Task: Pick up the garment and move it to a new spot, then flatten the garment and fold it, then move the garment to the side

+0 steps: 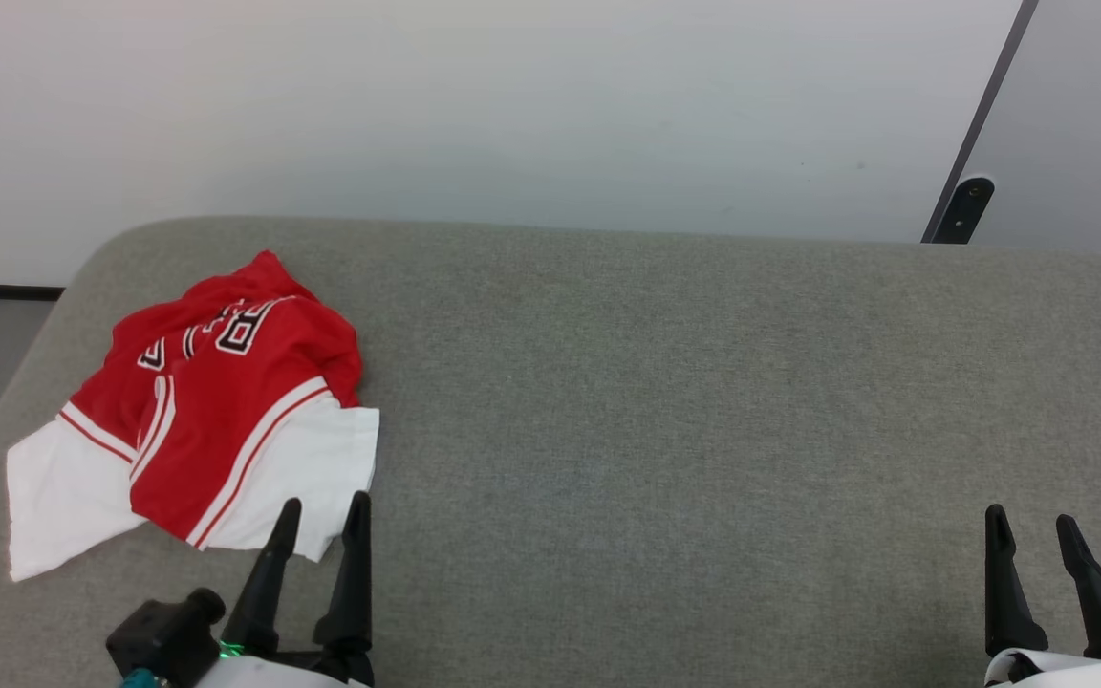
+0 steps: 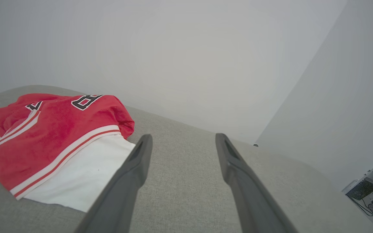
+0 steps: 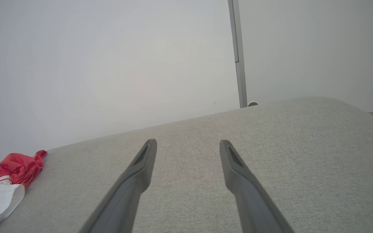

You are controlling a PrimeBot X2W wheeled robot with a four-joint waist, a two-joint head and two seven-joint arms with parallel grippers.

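I see shirt (image 1: 216, 401) crumpled on left side of grey pad (image 1: 656, 401), near pad's left edge. Red part on top, white sleeves toward me, black-and-white letters show a bit. My left claw (image 1: 324, 508) open, holds nothing, tips well above pad, not touching white sleeve. My right claw (image 1: 1031, 521) open too, holds nothing, over bare pad, well apart from shirt. Pale wall (image 1: 512, 96) behind pad.
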